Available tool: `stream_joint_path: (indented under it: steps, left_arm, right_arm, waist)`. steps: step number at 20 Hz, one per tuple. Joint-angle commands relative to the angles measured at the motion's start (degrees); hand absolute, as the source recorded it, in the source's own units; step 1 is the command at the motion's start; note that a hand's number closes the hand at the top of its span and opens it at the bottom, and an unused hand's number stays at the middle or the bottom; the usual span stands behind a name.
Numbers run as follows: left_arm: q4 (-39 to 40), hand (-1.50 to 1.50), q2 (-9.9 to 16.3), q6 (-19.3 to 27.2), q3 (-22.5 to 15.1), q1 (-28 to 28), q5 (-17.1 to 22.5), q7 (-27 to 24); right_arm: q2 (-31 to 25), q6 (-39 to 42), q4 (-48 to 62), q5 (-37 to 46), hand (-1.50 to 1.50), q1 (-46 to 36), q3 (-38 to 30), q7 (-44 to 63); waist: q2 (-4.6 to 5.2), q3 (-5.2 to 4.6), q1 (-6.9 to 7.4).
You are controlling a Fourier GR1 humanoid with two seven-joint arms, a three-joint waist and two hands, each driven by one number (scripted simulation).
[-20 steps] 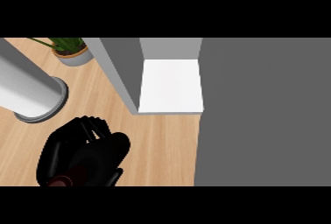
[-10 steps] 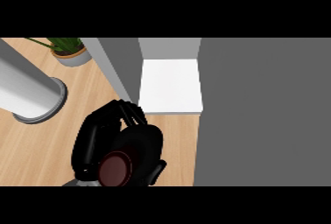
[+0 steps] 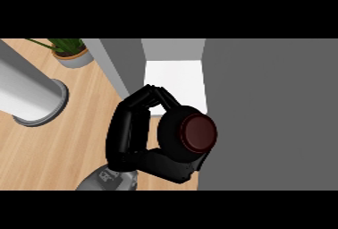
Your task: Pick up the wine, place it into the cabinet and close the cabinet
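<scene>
The wine bottle (image 3: 196, 133) is dark, and I look down on its round dark-red end. My left hand (image 3: 128, 134) is shut on it: the fingers (image 3: 153, 94) curl round its far side and the thumb wraps its near side. The grey forearm (image 3: 109, 179) comes in from the lower edge. The bottle is held just in front of the cabinet's white shelf (image 3: 173, 76), against the edge of the cabinet's big grey panel (image 3: 271, 112). Most of the bottle's body is hidden by the hand. My right hand does not show.
A tall grey cylinder (image 3: 30, 96) with a ringed base stands on the wooden floor (image 3: 66, 147) at the left. A potted plant (image 3: 69, 53) sits at the back left. The cabinet's grey side wall (image 3: 119, 67) borders the shelf on its left.
My left hand has carried the bottle from the lower left towards the right and farther back, up to the front of the white shelf. The bottle's red end now shows plainly.
</scene>
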Motion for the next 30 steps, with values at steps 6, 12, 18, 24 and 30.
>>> stream_joint_path:
  steps: [6,12,18,24,30]
  left_arm:
    - [8.45,1.5,-0.2,4.01,2.54,-8.99,0.51,0.47]
    - [13.42,1.5,-0.21,8.81,-0.21,-11.65,1.52,-3.67]
    - [18.54,1.5,-0.21,14.16,-3.87,-12.52,10.18,-10.67]
    - [23.25,1.5,-0.21,8.96,0.18,-9.69,16.14,-19.74]
    - [26.57,1.5,-0.21,9.32,-1.18,-8.14,9.71,-18.49]
  right_arm:
    - [0.56,1.44,-4.24,-5.15,-1.5,2.79,-1.83,-1.25]
    - [0.66,-0.26,-9.71,-3.58,-1.5,3.08,0.28,3.46]
    - [-2.39,1.69,-7.02,-8.61,-1.5,0.62,-4.14,3.68]
    - [-0.57,1.07,-6.53,-5.52,-1.5,1.35,-2.56,1.85]
    - [-0.86,-0.3,-7.0,-4.38,-1.5,-0.91,-1.28,4.36]
  waist:
    - [0.06,0.0,0.13]
    - [0.0,-0.03,-0.14]
    - [0.13,-0.04,-0.61]
    - [0.2,-0.06,-0.38]
    - [0.04,-0.05,0.27]
